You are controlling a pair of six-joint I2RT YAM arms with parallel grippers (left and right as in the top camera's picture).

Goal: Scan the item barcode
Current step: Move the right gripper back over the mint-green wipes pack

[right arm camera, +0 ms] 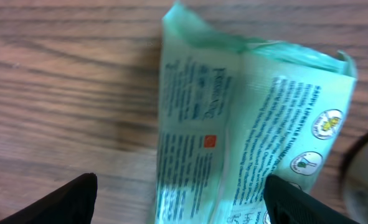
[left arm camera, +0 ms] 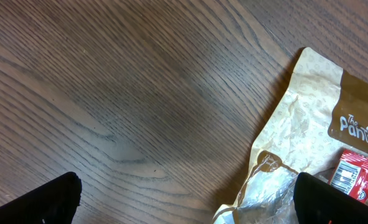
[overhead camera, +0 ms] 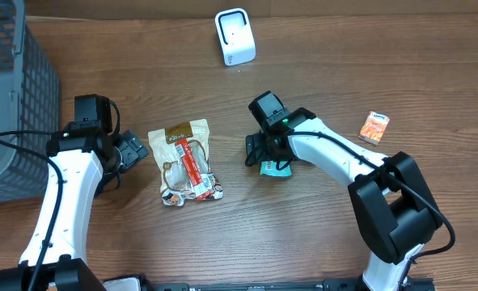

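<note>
Green packet (right arm camera: 252,124): flat between right gripper (right arm camera: 180,202) fingers, spread wide, clamping nothing.
Left gripper (left arm camera: 187,199): spread wide, empty, beside snack pouch (overhead camera: 186,162).
Scanner (overhead camera: 234,36): well apart, far side.
Flanks: basket (overhead camera: 12,97) left, orange box (overhead camera: 374,127) right.

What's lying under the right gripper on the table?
A green packet with printed text lies on the wooden table beneath the open right gripper. From overhead only a teal corner shows; the gripper covers the rest. Its underside cannot be seen.
</note>
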